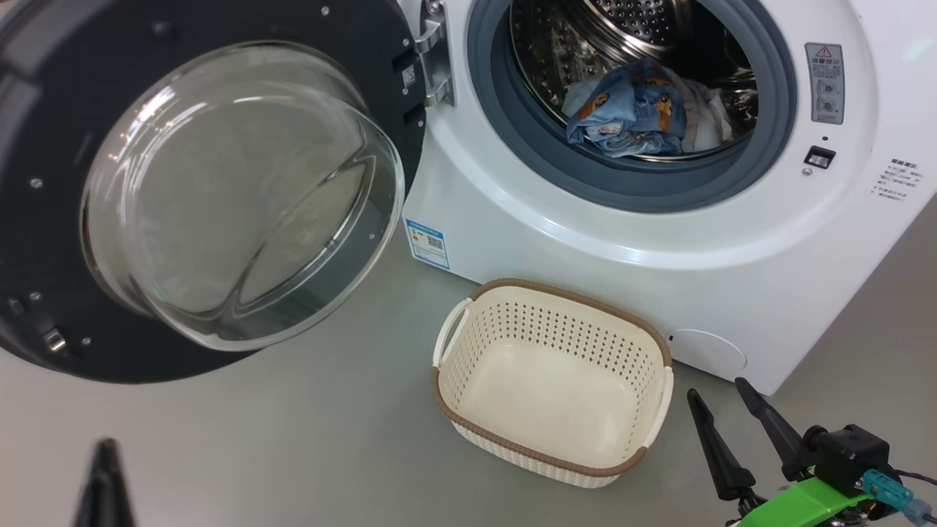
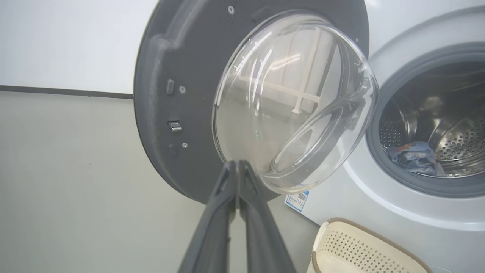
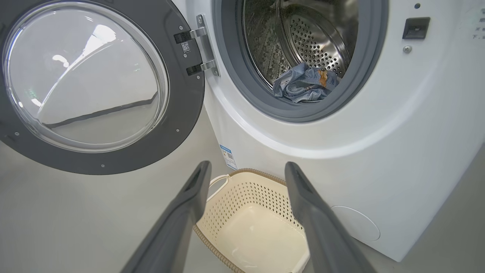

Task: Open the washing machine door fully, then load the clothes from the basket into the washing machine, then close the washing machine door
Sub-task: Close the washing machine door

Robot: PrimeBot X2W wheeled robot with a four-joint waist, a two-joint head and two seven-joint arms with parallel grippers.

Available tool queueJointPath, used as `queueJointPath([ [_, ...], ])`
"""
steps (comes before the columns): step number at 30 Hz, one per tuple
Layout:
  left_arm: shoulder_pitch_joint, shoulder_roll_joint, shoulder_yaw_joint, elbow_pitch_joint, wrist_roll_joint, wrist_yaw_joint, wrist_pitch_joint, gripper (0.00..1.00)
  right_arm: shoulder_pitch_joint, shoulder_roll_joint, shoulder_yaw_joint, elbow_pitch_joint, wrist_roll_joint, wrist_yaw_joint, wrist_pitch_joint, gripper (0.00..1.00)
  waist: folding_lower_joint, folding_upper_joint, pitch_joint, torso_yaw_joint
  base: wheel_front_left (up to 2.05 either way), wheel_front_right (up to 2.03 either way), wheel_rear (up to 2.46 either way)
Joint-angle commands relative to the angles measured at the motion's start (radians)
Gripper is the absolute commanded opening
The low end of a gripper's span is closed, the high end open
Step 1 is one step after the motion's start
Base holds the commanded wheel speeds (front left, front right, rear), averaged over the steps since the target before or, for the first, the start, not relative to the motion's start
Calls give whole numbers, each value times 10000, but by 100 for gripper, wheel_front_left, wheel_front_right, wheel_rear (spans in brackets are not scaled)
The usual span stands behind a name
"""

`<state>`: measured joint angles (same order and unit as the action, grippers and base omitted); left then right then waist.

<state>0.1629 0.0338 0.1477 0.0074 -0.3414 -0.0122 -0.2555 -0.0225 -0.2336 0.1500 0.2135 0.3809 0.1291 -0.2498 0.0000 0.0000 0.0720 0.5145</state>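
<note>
The big white front-loading washing machine (image 1: 659,241) is seen standing on the grey floor (image 1: 293,439). Its steel perforated drum (image 1: 644,29) is exposed behind the grey-blue rubber gasket (image 1: 512,146). The large round washing machine door (image 1: 219,190), with a wide black rim and a bulging clear glass bowl, is swung wide open at the left of the opening, so the first step is judged done.

The small cream perforated plastic basket (image 1: 512,322), trimmed with a brown woven-look rim, is set on the floor just before the machine and below the opening. Nothing is seen in it. The clothes (image 1: 637,110), a light blue garment with orange prints bundled with a pale one, are lodged at the front of the drum, just behind the gasket. Loading is therefore judged complete as well, and only the closing of the door is left.

The right gripper (image 3: 247,168) is held low, to the right of the basket, with its jaws spread wide and nothing between them. The left gripper (image 2: 237,167) is pointed at the lower edge of the door. Its jaws are pressed together tip to tip and nothing is gripped. Whether the tips touch the door cannot be told. For the last step, care is judged necessary that no cloth is trapped at the gasket.
</note>
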Motion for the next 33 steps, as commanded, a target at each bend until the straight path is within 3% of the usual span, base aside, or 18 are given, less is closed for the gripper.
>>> queueJointPath([
  [1,-602,164,749,-644,-41,-202,-63,0,-275,-62,196,-284,61,16,-120,100,0,0,108,-110,0,0,0],
  [5,-1271,234,1903,-1452,-111,-739,-63,0,-286,-77,187,-331,54,16,-120,100,0,0,268,-324,0,0,0],
  [8,-1981,636,2742,-1675,-411,-993,-63,0,-332,-94,175,-355,52,16,-120,100,0,0,391,-518,0,0,0],
  [15,-4062,2240,4223,-666,-2034,-1175,-63,0,-525,-125,182,-376,63,16,-120,100,0,0,676,-997,0,0,0],
  [17,-4295,2495,4286,-429,-2341,-1178,-63,0,-553,-129,190,-383,64,16,-120,100,0,0,727,-1062,0,0,0],
  [24,-5855,4418,4200,2038,-4968,-1182,301,0,-660,-185,206,-435,69,16,-120,100,0,0,986,-1308,0,0,0],
  [33,-7447,6311,4079,4873,-8041,-1184,2979,0,-717,-163,293,-447,33,16,-120,100,0,0,1184,-1360,0,0,0],
])
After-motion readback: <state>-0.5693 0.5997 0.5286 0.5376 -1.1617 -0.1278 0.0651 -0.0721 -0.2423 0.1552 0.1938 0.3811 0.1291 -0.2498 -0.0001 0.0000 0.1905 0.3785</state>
